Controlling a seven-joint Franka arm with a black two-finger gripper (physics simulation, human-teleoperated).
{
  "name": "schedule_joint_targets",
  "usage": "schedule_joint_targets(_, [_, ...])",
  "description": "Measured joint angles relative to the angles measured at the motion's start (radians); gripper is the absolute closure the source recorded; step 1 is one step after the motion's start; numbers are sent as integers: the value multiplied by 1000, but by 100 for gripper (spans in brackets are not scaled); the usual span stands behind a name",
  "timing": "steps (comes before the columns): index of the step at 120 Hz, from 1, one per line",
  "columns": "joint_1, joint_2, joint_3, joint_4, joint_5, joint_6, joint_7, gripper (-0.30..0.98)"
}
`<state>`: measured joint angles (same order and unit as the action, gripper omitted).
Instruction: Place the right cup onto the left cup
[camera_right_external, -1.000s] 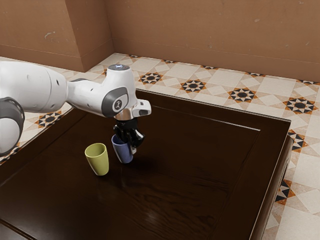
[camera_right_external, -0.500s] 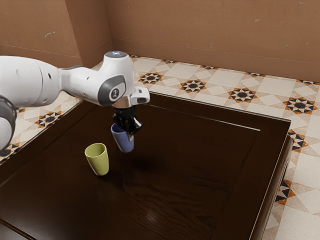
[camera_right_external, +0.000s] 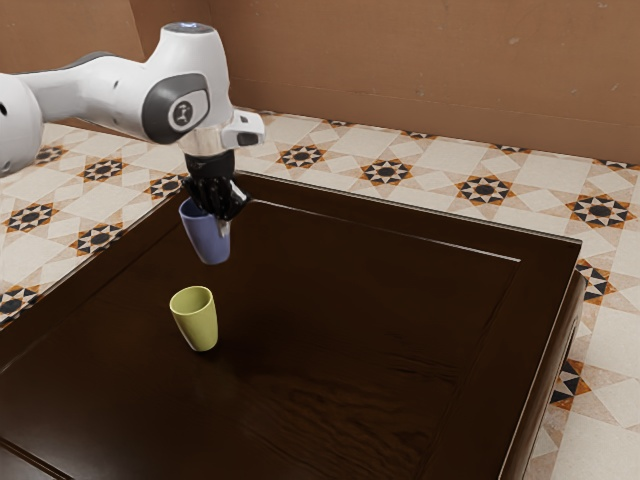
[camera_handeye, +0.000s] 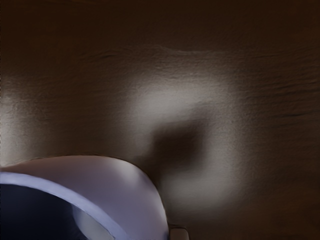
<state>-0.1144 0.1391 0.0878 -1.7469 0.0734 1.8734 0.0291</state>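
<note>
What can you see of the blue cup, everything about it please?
The blue cup is plain, smooth and slightly glossy, perhaps ceramic or plastic. Its round wall narrows toward the base, with a paler rim around a dark, open inside; I see no handle. It hangs roughly upright, mouth up, above the dark wooden table, apart from the yellow-green cup. My tool grips its wall at the rim, and nothing else seems to touch it.

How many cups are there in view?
2. The blue cup is held by the gripper, above the table; the yellow-green cup stands upright on the table.
</note>
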Motion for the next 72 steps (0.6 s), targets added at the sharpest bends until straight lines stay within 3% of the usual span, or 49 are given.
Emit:
schedule_joint_targets(20, [10,-63,35,-89,1,-16,-13,79])
schedule_joint_targets(72, [5,-60,61,-209,-8,75,-34,79])
